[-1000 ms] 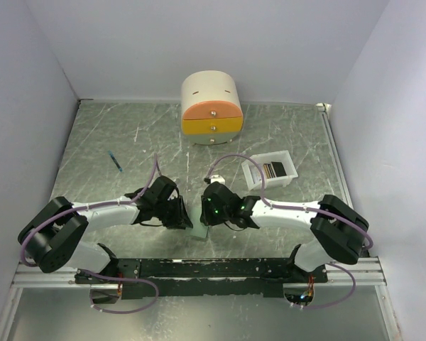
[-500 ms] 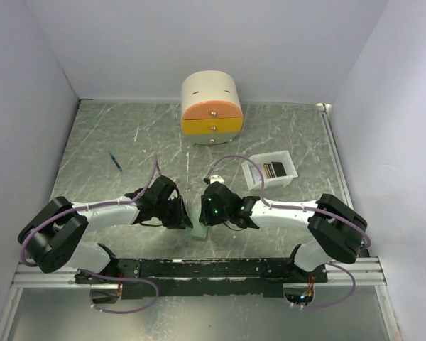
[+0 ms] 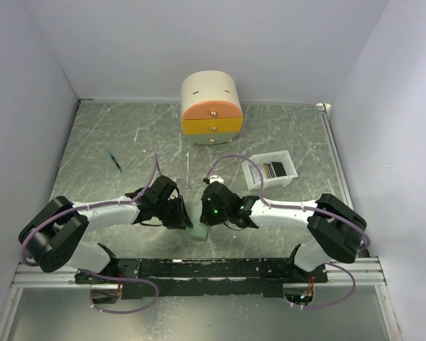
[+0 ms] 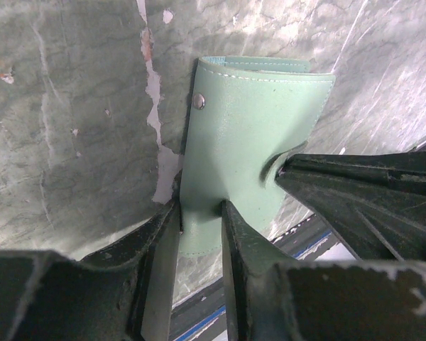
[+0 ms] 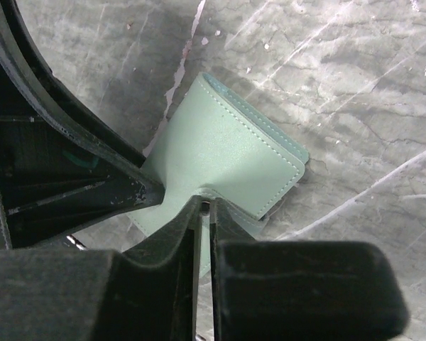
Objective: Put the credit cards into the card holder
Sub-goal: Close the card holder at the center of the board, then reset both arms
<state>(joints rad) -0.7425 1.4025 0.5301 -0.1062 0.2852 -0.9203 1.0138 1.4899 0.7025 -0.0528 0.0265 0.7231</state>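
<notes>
Between the two hands the card holder (image 4: 248, 121) lies folded on the bench (image 3: 113, 128). The left hand (image 4: 200, 209) grasps its edge and the right hand (image 5: 204, 206) pinches its cover. This looks like the opening step, but the next move is for both hands to let go. The credit cards (image 3: 273, 170) sit beyond the right hand, in a white tray (image 3: 292, 168).

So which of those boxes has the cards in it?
The white tray, open-topped, with dark striped cards lying inside; the round drawer box farther back has its drawers shut.
</notes>
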